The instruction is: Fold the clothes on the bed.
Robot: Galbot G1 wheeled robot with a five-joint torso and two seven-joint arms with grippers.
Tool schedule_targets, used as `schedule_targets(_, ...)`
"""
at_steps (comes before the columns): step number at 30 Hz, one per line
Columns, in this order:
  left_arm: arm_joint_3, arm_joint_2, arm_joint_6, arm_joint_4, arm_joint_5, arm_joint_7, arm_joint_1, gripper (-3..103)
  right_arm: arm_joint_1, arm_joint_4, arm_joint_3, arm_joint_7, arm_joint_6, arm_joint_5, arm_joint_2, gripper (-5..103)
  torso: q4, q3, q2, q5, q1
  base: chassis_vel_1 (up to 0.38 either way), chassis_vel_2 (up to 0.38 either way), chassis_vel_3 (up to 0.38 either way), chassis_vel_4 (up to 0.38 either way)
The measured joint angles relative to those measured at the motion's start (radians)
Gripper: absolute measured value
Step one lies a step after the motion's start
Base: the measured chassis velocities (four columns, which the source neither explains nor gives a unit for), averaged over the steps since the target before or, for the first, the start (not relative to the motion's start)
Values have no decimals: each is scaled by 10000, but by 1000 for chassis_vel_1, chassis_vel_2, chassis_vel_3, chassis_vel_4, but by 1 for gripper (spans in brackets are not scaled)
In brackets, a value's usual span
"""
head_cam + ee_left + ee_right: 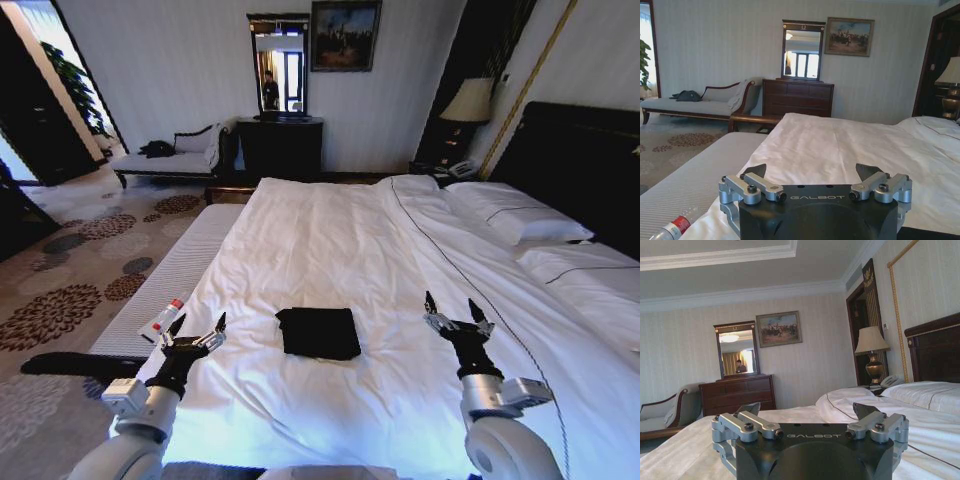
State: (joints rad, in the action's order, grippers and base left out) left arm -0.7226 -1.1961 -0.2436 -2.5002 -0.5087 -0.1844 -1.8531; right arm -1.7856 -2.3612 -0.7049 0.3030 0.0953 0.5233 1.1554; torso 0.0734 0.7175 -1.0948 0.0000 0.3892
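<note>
The clothes [318, 332], a black T-shirt, lie folded into a small neat rectangle on the white bed [330, 240], near its foot. My left gripper [193, 336] hovers open over the bed's left edge, well to the left of the shirt. On the other side of the shirt my right gripper [456, 315] is held open above the duvet, apart from the fabric. The wrist views show each pair of fingers spread wide with nothing between them: left gripper [812, 172], right gripper [807, 410].
A clear plastic bottle with a red and white label lies on the pale bench [170, 275] along the bed's left side. Pillows [515, 215] and a dark headboard [585, 160] are to the right. A dresser with mirror [280, 145] and chaise [170, 160] stand beyond.
</note>
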Motion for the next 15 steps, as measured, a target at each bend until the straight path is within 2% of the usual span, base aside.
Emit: schedule_targets(15, 0, 0, -1, 1, -1, 0, 0, 100, 0, 0, 0, 0, 0, 0, 0, 100, 0, 0, 0, 0, 0, 0, 0, 0, 0)
